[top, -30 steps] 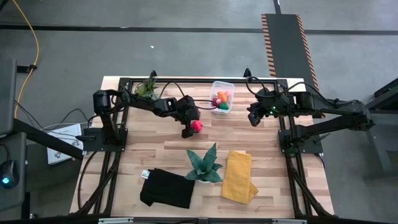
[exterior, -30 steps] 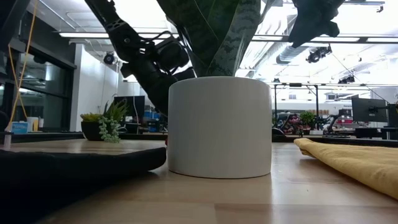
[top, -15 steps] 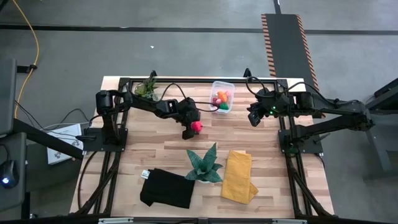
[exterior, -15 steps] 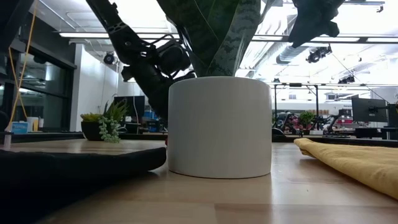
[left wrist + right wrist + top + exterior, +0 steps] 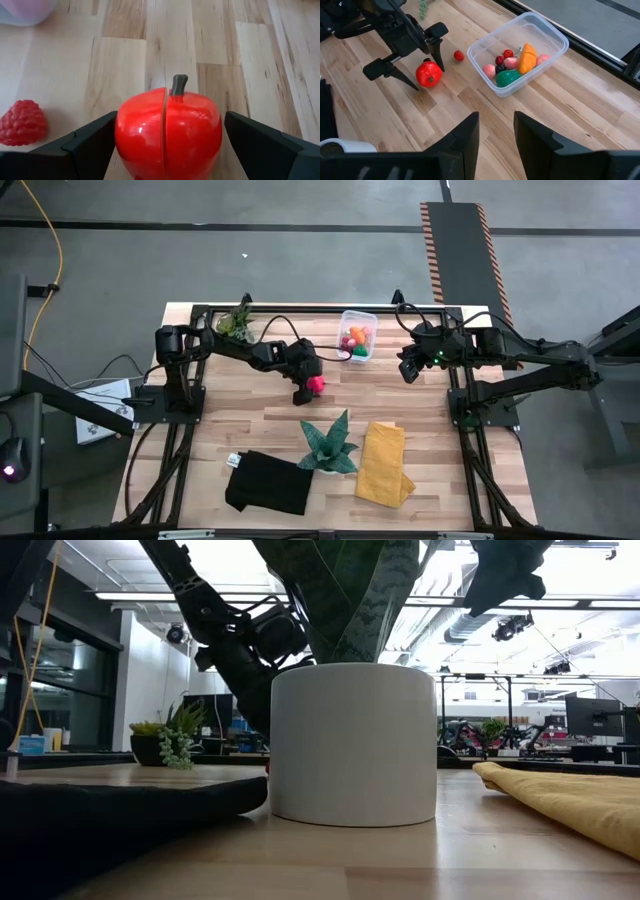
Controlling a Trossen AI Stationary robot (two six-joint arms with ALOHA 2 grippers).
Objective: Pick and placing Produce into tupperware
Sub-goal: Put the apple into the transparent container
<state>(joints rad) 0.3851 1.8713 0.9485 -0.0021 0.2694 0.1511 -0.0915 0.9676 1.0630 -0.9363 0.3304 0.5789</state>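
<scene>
A red toy apple (image 5: 167, 132) rests on the table (image 5: 260, 420), a little toward the near side of the clear tub (image 5: 357, 335). My left gripper (image 5: 310, 386) is open, with one finger close on each side of the apple (image 5: 429, 74). The tub (image 5: 520, 50) holds several small pieces: orange, green, pink, red and dark. A small red raspberry (image 5: 459, 55) lies on the wood between the apple and the tub. My right gripper (image 5: 408, 372) hovers open to the tub's right, holding nothing. My left gripper's fingers (image 5: 90, 145) flank the apple's sides, slanting down from the table's far left. The apple sits on the table with its stem (image 5: 178, 84) pointing away from the wrist. I cannot tell whether either finger touches it.
A teal spiky plant in a white pot (image 5: 328, 445) stands near the table's near edge, between a black cloth (image 5: 268, 482) and a folded yellow cloth (image 5: 383, 463). A small leafy potted plant (image 5: 236, 322) sits at the far edge. Bare wood lies around the apple.
My left gripper has crept slightly toward the apple. The apple and the right arm have stayed where they were.
</scene>
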